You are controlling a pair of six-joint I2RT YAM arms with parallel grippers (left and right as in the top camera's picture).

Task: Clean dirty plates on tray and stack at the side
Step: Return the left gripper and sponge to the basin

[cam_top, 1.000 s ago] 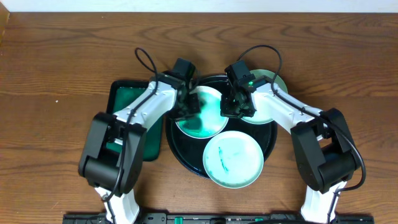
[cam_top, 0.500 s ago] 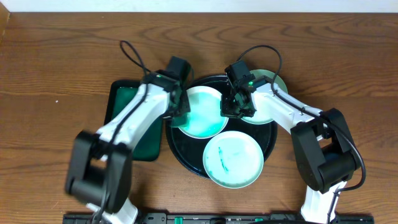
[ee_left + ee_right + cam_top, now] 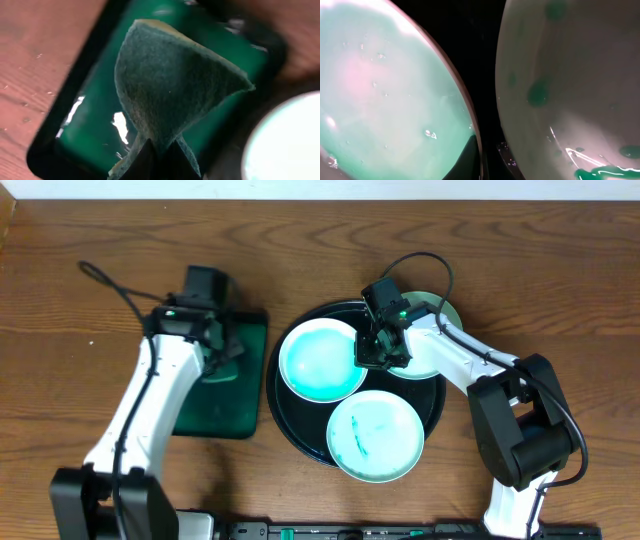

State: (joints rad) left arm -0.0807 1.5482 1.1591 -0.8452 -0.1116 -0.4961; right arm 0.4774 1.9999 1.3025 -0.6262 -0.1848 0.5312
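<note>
Both clamped tight: left gripper (image 3: 159, 152) on sponge (image 3: 170, 85), right gripper (image 3: 480, 156) on plate (image 3: 385, 85) rim. Dab sponge flat in green tray (image 3: 90, 115); pin plate steady.

Left gripper (image 3: 222, 345), clamped on the green scouring pad (image 3: 170, 85), is off the upper-left plate (image 3: 320, 360) and now over the dark green tray (image 3: 235, 405). That plate lies fully exposed, its film evenly pale mint.
</note>
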